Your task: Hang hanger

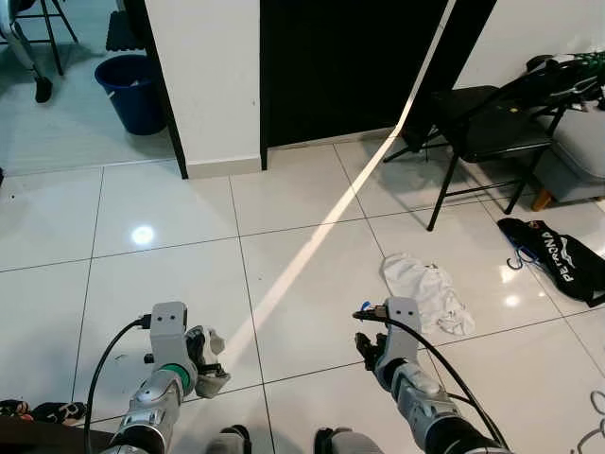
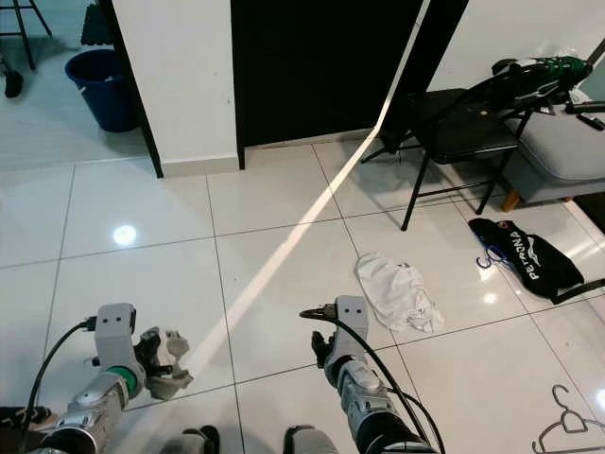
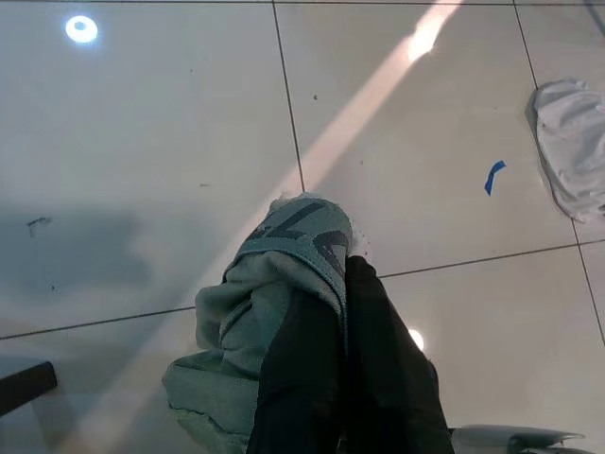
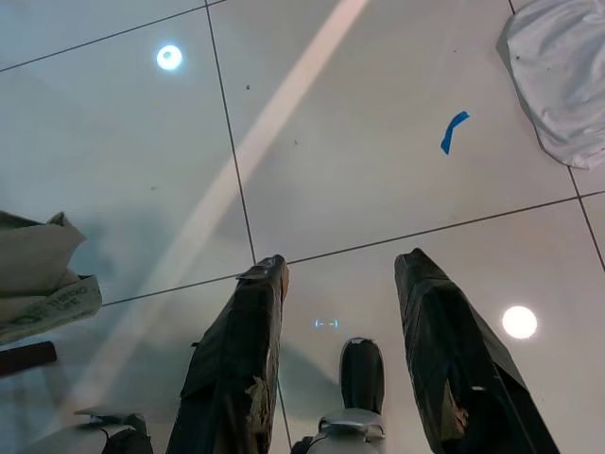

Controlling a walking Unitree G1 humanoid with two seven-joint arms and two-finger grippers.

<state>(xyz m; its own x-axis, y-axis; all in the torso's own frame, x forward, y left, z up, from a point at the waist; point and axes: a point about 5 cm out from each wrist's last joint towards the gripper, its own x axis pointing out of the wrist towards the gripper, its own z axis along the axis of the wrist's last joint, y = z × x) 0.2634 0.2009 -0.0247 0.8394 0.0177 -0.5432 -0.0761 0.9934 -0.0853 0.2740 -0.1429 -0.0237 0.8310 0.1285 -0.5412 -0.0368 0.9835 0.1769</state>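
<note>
The left pincer (image 1: 203,364) hangs low over the white tiled floor (image 1: 170,218), its two black fingers (image 3: 378,378) pressed together on a bunched grey-green cloth (image 3: 274,312) with dark lettering; the cloth bulges out past the fingertips and clear of the tiles. The right pincer (image 4: 340,274) is held at about the same height to the robot's right, its fingers spread wide apart with nothing between them and only floor beneath.

A crumpled white garment (image 1: 427,291) lies on the floor just ahead and to the right of the right pincer, with a small scrap of blue tape (image 4: 454,130) on the tile near it. A pale strip of light runs diagonally across the tiles between the two arms.

Further right stands a black folding chair (image 1: 482,132), and beside it a black bag (image 1: 558,257) with white lettering lies flat. A wire hanger (image 2: 567,430) lies on the floor at the far right, well apart from both pincers. A blue bucket (image 1: 132,90) stands beyond the white wall corner at the far left.
</note>
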